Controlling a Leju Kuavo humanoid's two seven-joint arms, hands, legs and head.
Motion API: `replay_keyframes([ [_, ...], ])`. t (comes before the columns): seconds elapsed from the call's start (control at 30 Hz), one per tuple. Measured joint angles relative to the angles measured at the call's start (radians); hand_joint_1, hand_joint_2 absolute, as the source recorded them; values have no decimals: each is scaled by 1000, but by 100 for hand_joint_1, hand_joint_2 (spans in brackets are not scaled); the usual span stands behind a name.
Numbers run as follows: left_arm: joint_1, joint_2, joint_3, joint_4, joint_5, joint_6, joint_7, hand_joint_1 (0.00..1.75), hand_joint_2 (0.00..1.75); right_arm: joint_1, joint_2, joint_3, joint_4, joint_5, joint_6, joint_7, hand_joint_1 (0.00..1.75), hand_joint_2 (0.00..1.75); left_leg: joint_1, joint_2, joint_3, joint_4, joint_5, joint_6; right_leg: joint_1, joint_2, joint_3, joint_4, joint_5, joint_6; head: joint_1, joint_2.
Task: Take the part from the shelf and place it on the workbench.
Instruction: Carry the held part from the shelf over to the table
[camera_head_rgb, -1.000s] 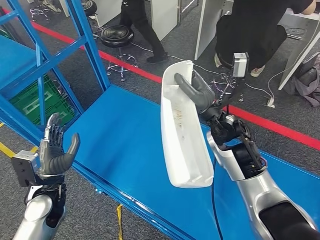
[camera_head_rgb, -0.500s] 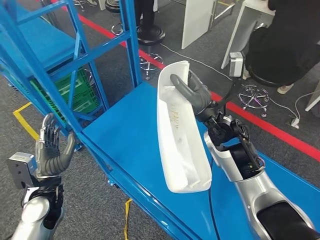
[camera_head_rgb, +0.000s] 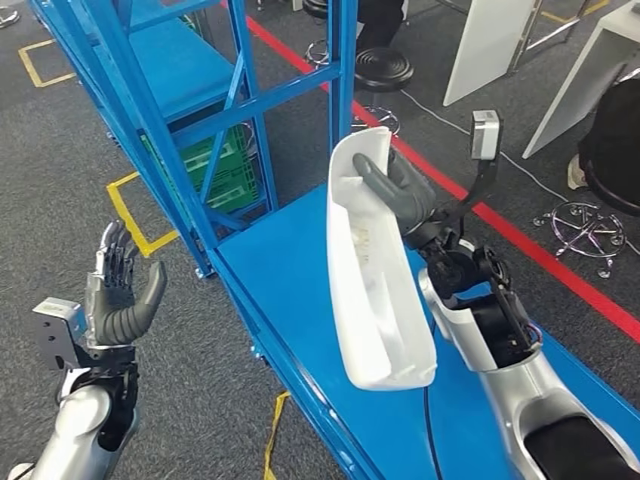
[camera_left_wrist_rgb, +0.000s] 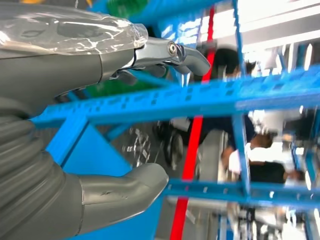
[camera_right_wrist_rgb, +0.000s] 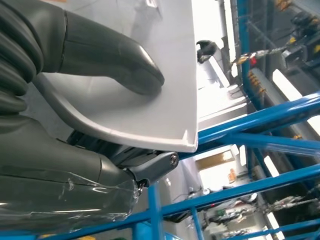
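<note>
Because it is pinched at its upper rim, the white part (camera_head_rgb: 375, 270) hangs lengthwise from the right hand (camera_head_rgb: 400, 185), over the blue shelf (camera_head_rgb: 302, 280). At eight o'clock the left hand (camera_head_rgb: 119, 295) waits with fingers apart, empty, likely for balance.

Right hand (camera_head_rgb: 400, 185) grips the white part (camera_head_rgb: 373, 270) at its upper rim, above the blue shelf (camera_head_rgb: 294, 280). Left hand (camera_head_rgb: 117, 295) is raised over the floor, fingers spread, holding nothing.
</note>
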Motion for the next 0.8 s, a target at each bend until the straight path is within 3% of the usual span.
replay_keyframes([
  [0.03, -2, 0, 0, 0, 1, 1, -1, 0, 175, 0, 0, 0, -1, 0, 0, 0, 175, 175, -1, 32, -37, 69, -30, -4, 3, -14, 1, -2, -1, -3, -6, 0],
  [0.07, -2, 0, 0, 0, 1, 2, -1, 0, 175, 1, 0, 0, -2, 0, 0, 0, 175, 175, 1, 47, -79, 145, -57, -7, 4, -29, 2, -2, -2, -6, -11, 0],
  [0.1, -2, 0, 0, 0, 2, 3, -1, 0, 175, 3, 0, 0, -2, 0, 0, 1, 175, 175, 3, 53, -114, 204, -71, -9, 5, -43, 2, -2, -4, -6, -15, 0],
  [0.13, -2, -1, 0, 1, 3, 5, -1, 0, 175, 5, 0, 0, -2, 0, 0, 2, 175, 175, 5, 56, -130, 227, -68, -11, 6, -58, 3, -1, -6, -7, -18, 0],
  [0.17, -2, -1, 0, 1, 3, 5, -1, 0, 175, 7, 0, 1, -2, 0, 0, 3, 175, 175, 6, 59, -124, 207, -47, -12, 6, -71, 5, -1, -8, -6, -20, 0],
  [0.2, -2, -1, 0, 1, 3, 6, -1, 0, 175, 8, 0, 1, -2, 0, 0, 3, 175, 175, 7, 67, -94, 146, -12, -12, 6, -84, 9, -1, -12, -4, -22, 0],
  [0.27, -3, -1, 0, 1, 3, 6, 0, 0, 175, 8, 0, 0, -4, 0, 0, 4, 175, 175, 3, 105, -14, -8, 50, -7, 10, -107, 18, -1, -21, 4, -26, 0],
  [0.33, -4, -2, 0, 1, 3, 6, 0, 0, 175, 7, 0, 0, -7, -1, 1, 5, 175, 175, -2, 124, 25, -81, 67, 4, 16, -124, 25, 0, -30, 14, -23, 0],
  [0.4, -5, -3, 0, 0, 4, 8, 0, 0, 175, 7, 1, 2, -12, -4, 2, 8, 175, 175, -5, 101, 28, -84, 64, 16, 17, -142, 31, 0, -38, 23, -17, 0],
  [0.43, -5, -3, 0, 0, 5, 8, 1, 0, 175, 8, 1, 3, -15, -6, 2, 9, 175, 175, -5, 90, 31, -86, 63, 22, 14, -137, 32, 5, -46, 29, -16, 0],
  [0.5, -7, -4, 0, 0, 6, 9, 2, 0, 175, 9, 3, 5, -22, -13, 3, 12, 175, 175, 0, 68, 38, -89, 62, 32, 9, -90, 3, 76, -90, 37, -9, 0],
  [0.57, -7, -6, 0, 0, 6, 10, 2, 0, 175, 15, 3, 6, -26, -18, 4, 16, 175, 175, 1, 45, 40, -89, 61, 39, 7, -40, -73, 228, -155, 41, 3, 0],
  [0.6, -6, -6, 0, 0, 6, 10, 3, 0, 175, 20, 3, 8, -27, -19, 4, 18, 175, 175, 0, 31, 41, -88, 61, 40, 8, -32, -111, 296, -174, 41, 7, 0],
  [0.63, -5, -7, 0, 0, 6, 10, 3, 0, 175, 25, 3, 9, -27, -19, 4, 20, 175, 175, 0, 17, 41, -88, 60, 41, 8, -28, -135, 332, -175, 40, 10, 0],
  [0.67, -4, -7, 0, 0, 6, 10, 3, 0, 175, 30, 3, 12, -28, -20, 5, 21, 175, 175, -1, 1, 43, -87, 60, 41, 8, -26, -140, 323, -153, 37, 12, 0],
  [0.7, -3, -8, 0, 0, 6, 12, 3, 0, 175, 32, 3, 13, -30, -22, 6, 22, 175, 175, -1, -15, 45, -87, 59, 40, 8, -19, -124, 272, -112, 32, 14, 0],
  [0.77, -3, -9, 0, 0, 6, 16, 4, 0, 175, 33, 3, 16, -38, -31, 9, 24, 175, 175, -1, -45, 47, -86, 58, 37, 7, 25, -65, 120, -27, 20, 18, 0],
  [0.8, -3, -9, 0, 0, 6, 18, 5, 0, 175, 33, 3, 17, -42, -35, 10, 25, 175, 175, 1, -59, 45, -85, 58, 34, 6, 47, -38, 61, -6, 16, 18, 0],
])
